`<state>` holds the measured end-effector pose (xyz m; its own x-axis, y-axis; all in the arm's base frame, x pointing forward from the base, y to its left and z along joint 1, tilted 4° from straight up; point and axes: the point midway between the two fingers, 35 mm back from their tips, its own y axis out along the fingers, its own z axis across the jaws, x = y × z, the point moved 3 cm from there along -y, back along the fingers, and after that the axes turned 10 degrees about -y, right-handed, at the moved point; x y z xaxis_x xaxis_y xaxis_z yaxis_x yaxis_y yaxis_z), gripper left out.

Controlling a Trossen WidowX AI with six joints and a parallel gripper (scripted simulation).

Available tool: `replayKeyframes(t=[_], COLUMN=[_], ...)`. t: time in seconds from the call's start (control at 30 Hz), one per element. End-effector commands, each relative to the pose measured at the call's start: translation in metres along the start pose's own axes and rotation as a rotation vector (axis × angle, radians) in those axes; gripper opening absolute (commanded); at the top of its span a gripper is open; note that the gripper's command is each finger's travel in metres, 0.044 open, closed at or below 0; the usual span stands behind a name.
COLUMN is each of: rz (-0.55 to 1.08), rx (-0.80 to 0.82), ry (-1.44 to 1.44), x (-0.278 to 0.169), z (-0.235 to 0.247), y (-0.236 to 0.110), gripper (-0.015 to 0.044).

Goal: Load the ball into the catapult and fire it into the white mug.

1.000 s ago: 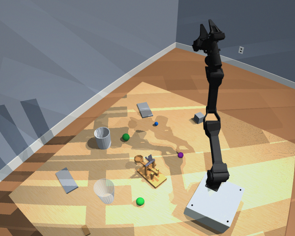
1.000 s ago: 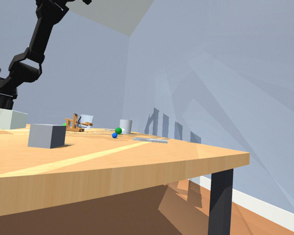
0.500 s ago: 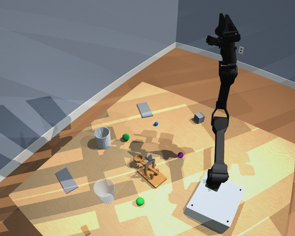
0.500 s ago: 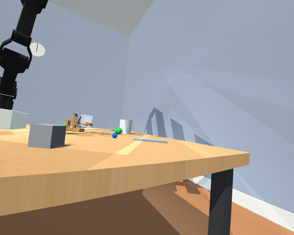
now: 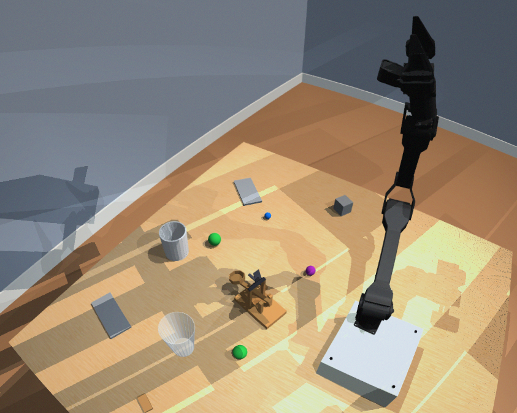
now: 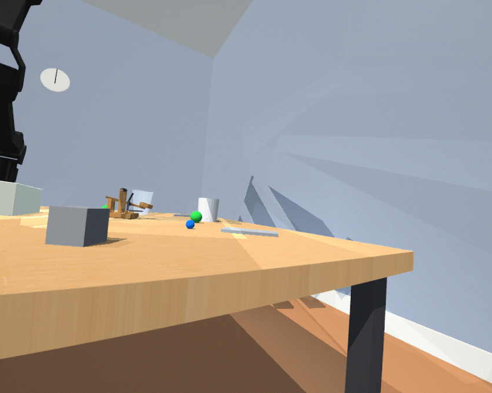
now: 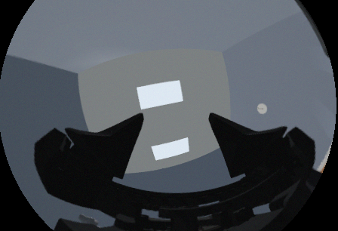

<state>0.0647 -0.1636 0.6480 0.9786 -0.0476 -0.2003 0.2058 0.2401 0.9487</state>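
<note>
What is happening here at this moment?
A black robot arm stands nearly upright on its white base, with its gripper open, empty and pointed at the ceiling. Nothing is being handled. On the table the wooden catapult sits with its spoon unloaded. Two green balls, a blue ball and a purple ball lie around it, beside two cups.

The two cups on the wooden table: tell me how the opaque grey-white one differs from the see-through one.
The opaque grey-white cup has straight sides; the see-through cup tapers toward its base. The grey-white cup stands farther from the robot's base, near a green ball; the see-through cup stands nearer the table's front edge. Both are upright, open-topped and apparently empty.
</note>
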Motion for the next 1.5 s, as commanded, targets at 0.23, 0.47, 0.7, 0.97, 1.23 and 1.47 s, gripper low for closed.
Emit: replayKeyframes(t=[0.23,0.47,0.7,0.97,1.23,1.47], rz=[0.028,0.042,0.053,0.036,0.013,0.011], rx=[-0.230,-0.382,-0.544,-0.748,-0.925,-1.116], ry=[-0.297,-0.477,-0.648,-0.817,-0.931,-1.048], x=[-0.036,-0.044,-0.039,-0.016,0.019,0.056], z=[-0.091,-0.152,-0.211,-0.274,-0.336,-0.376], y=[0.019,0.024,0.023,0.012,-0.004,-0.026], gripper=[0.0440,0.0440,0.0440,0.0440,0.0440,0.0440])
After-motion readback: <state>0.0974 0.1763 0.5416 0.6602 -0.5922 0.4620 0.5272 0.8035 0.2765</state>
